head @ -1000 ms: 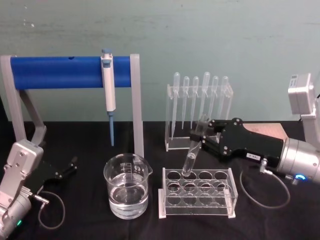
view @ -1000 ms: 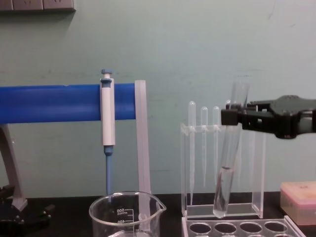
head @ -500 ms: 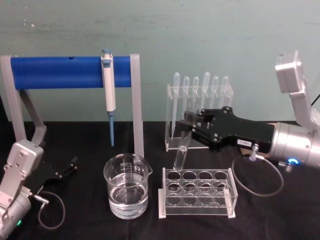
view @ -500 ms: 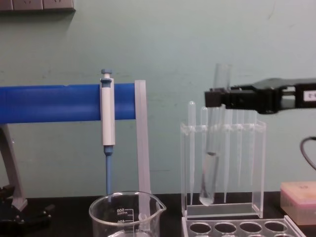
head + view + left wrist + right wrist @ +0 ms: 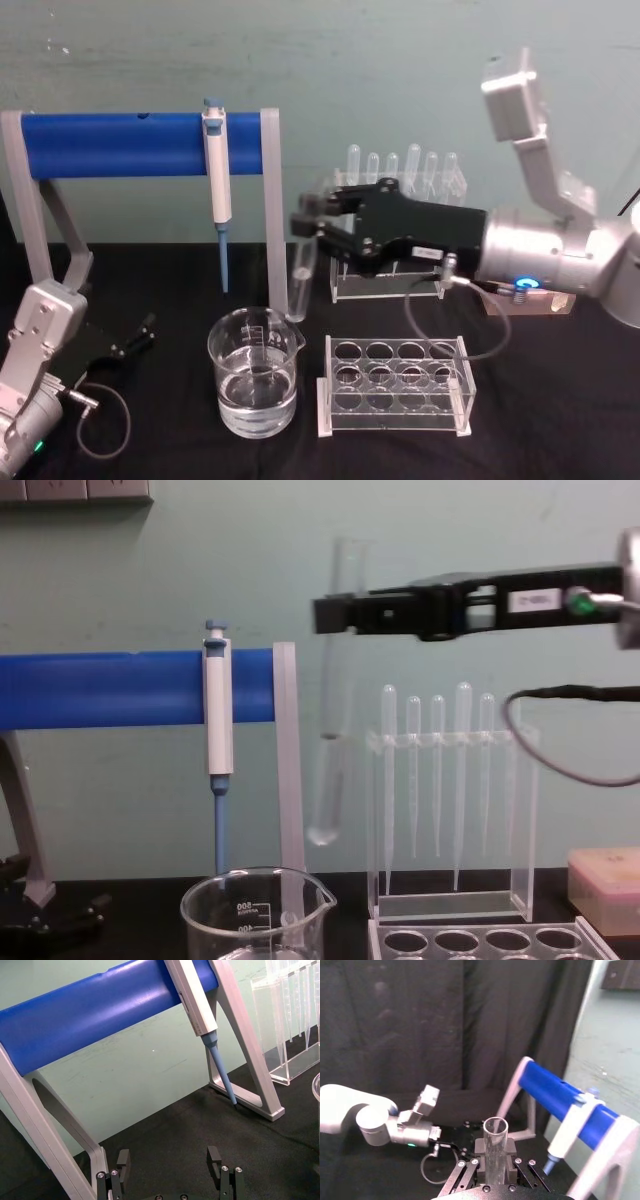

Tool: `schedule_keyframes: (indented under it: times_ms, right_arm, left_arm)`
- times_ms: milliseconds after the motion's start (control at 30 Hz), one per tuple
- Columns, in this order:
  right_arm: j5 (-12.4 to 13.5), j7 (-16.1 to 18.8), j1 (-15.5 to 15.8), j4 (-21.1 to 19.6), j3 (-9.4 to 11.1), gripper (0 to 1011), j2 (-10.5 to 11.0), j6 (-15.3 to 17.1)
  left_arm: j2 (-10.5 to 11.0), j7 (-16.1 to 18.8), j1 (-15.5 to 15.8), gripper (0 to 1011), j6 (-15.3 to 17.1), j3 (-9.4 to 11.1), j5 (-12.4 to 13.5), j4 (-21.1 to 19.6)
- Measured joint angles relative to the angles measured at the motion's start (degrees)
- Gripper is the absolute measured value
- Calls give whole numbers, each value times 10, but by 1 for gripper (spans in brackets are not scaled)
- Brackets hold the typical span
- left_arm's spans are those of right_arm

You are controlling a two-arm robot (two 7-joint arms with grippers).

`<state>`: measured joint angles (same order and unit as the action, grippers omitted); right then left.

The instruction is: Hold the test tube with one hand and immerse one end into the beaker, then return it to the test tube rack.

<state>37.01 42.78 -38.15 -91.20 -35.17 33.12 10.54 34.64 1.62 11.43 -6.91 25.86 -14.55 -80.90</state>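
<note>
The right claw (image 5: 303, 226) holds the test tube (image 5: 302, 282) near its top, with both fingers tight on the glass. In the right wrist view the open top of the test tube (image 5: 495, 1147) sticks up between the fingers.

One second ago the tube leans over the tube rack (image 5: 395, 408), in the middle right of the head view. Half a second ago it is a bit more to the left and higher. Now the arm has moved much more to the left. The tube hangs almost straight up and down in the middle of the frame, just above the right rim of the beaker (image 5: 253, 375). It does not touch the beaker.

In the chest view the test tube (image 5: 333, 710) has gone from the right side to the middle and sits higher than before. Its round bottom is well above the rim of the beaker (image 5: 255, 912). There is clear water in the low part of the tube. The right claw (image 5: 335, 613) is now near the top of that frame.

The beaker has water in it and has not moved. The rack stays in its place on the black surface (image 5: 560, 400).

The left claw (image 5: 140, 335) rests at the lower left, the same as before. Its fingers (image 5: 214, 1157) are wide apart and hold nothing.
</note>
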Motion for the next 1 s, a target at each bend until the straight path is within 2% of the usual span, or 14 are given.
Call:
schedule_keyframes:
  times_ms: [133, 367, 800, 1000]
  right_arm:
    - [-4, 8, -19, 22, -25, 224, -23, -3]
    - [-14, 16, -34, 63, -53, 224, -46, -19]
    - [-24, 29, -38, 128, -69, 224, -75, -59]
    - [-39, 31, -35, 153, -76, 224, -87, -76]
  left_arm:
    - [0, 0, 0, 1000, 0, 0, 0, 0]
    - [0, 0, 0, 1000, 0, 0, 0, 0]
    - [0, 0, 0, 1000, 0, 0, 0, 0]
    - [0, 0, 0, 1000, 0, 0, 0, 0]
